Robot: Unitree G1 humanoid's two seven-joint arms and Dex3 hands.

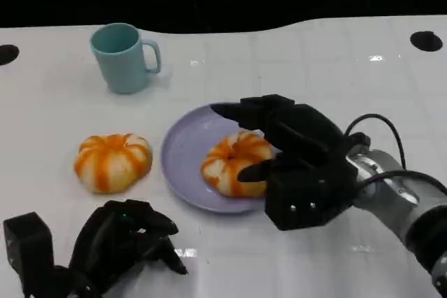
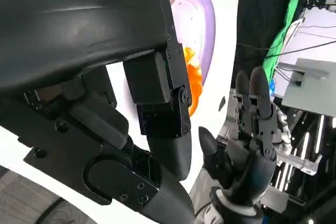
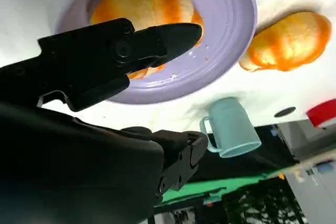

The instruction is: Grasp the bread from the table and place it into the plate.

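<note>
One orange-and-white striped bread (image 1: 234, 162) lies on the purple plate (image 1: 185, 148) at mid-table. My right hand (image 1: 300, 165) is at that bread with its fingers spread: they arch over the far side and the thumb sits at the near side. In the right wrist view a finger (image 3: 157, 43) reaches across the bread (image 3: 142, 3) on the plate (image 3: 226, 40). The left wrist view shows the right hand (image 2: 252, 135) with straight, spread fingers beside the bread (image 2: 193, 80). My left hand (image 1: 119, 242) is held above the table at the near left, holding nothing.
A second striped bread (image 1: 113, 162) lies on the table just left of the plate. A teal mug (image 1: 124, 57) stands at the back left, handle to the right. Black holes mark the table's far corners.
</note>
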